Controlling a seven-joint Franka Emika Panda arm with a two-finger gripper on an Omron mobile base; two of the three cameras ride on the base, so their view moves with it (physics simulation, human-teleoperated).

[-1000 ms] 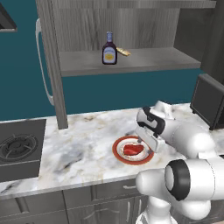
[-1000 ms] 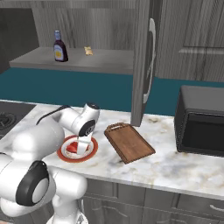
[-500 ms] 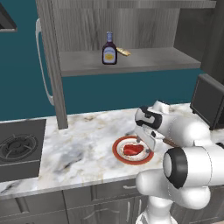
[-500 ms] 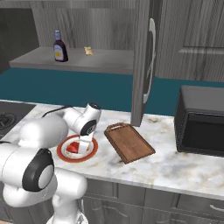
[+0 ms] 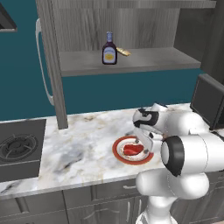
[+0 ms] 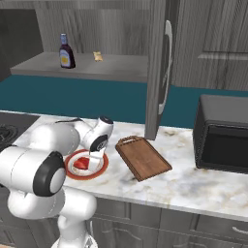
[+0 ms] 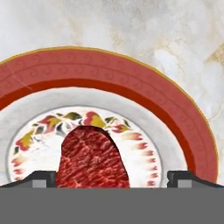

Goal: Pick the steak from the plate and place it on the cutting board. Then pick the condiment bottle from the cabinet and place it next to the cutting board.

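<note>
"Red meat was the nearest thing. The steak (image 7: 92, 157) lay on the plate (image 7: 109, 74), between the two dark fingertips (image 7: 43, 178), which stood wide apart on either side of it."

"So the gripper (image 5: 144, 144) held nothing?"

"Nothing. Its jaws were spread open, low over the steak, with one tip at each flank. Whether the tips touched the plate could not be told."

"Where did the plate sit?"

"On the marble counter (image 5: 87, 144), close to the front edge. It had a broad red-orange rim and a pale centre with a painted ring of red and yellow motifs around the meat."

"And the cutting board (image 6: 143, 157)?"

"Just beside the plate on the same counter, apart from it, bare wood, with its handle end turned toward the back wall."

"Further back?"

"The grey wood-grain cabinet (image 6: 156, 68) stood over the counter with its long white handle (image 6: 167, 68) on the side panel. On the open shelf stood the condiment bottle (image 5: 109, 49), upright, dark brown with a dark cap. A small tan oblong item (image 5: 123, 53) lay near it."

"Could its label be read?"

"No. It was a white-and-yellow patch, too small for any writing to be made out."
</note>
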